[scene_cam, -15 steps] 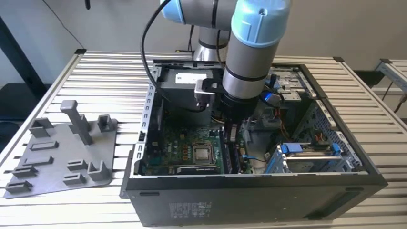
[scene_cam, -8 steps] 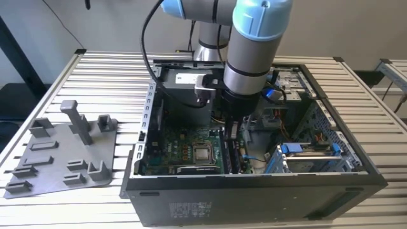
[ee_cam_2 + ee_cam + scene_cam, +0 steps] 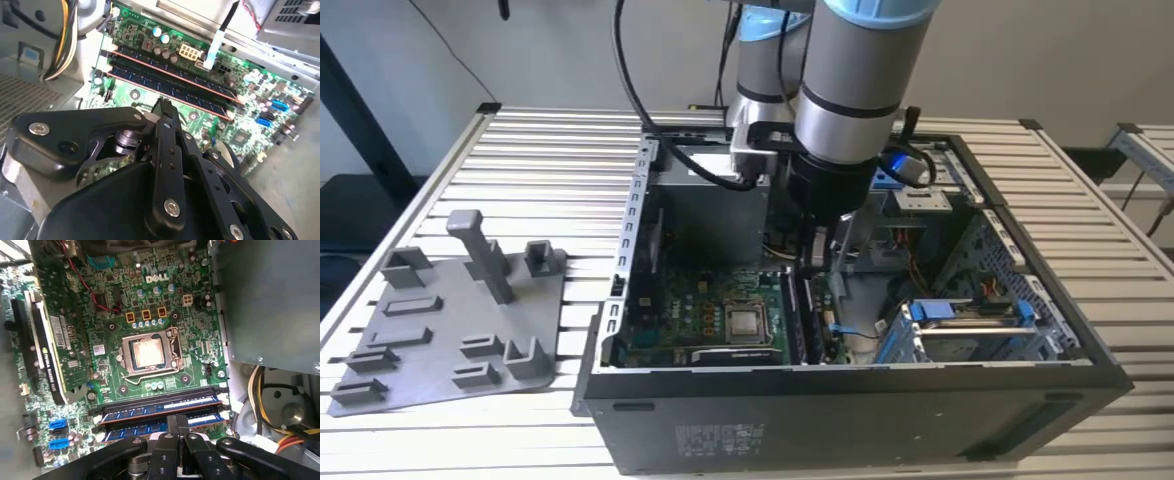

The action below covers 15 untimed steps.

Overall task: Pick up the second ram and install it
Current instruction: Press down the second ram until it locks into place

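I am watching the slatted table [image 3: 547, 150], with the open computer case [image 3: 854, 400] on it and the grey plastic tray [image 3: 440, 350] lying on the exterior view's left, well apart from the work. I see no memory stick on the tray, so I judge the pick-up finished.

The arm [image 3: 854, 90] reaches down into the case. It is over the right-hand part of the motherboard [image 3: 707, 310], just right of the processor socket [image 3: 747, 322].

In both wrist views two long dark sticks lie parallel in neighbouring slots. The other memory stick [image 3: 160, 407] sits on the socket side. The second ram [image 3: 135, 431] lies in the slot beside it, on the side nearer the pincer, and it looks level with its neighbour. So I judge the install to be at or near its end. I cannot tell whether the stick is pressed fully home or its end latches are closed.

The gripper [image 3: 178, 422] has its fingers [image 3: 162, 112] drawn together with no gap I can make out. Their tips stand over the middle of the second ram's length, at or just above its top edge. They do not pinch that edge; I cannot tell whether they press on it or merely hover.
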Each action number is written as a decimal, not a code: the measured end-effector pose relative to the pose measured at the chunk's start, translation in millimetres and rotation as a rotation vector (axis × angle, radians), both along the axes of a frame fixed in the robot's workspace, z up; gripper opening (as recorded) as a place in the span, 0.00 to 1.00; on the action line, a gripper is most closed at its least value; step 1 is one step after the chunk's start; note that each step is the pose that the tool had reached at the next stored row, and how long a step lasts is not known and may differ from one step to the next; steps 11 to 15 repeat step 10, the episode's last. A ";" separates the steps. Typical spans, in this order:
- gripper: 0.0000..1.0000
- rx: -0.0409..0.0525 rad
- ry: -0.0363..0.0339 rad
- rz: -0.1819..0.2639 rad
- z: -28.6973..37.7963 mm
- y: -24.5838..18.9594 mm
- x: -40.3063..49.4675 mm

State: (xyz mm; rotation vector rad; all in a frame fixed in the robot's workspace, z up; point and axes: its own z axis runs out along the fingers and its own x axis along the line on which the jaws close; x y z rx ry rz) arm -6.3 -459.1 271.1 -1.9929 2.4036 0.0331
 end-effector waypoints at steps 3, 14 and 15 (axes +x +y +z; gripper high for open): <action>0.11 0.0002 -0.0001 0.000 12.6 0.0 0.0; 0.11 0.0008 -0.0001 0.000 13.2 0.0 0.0; 0.11 0.0008 -0.0001 0.000 13.2 0.0 0.0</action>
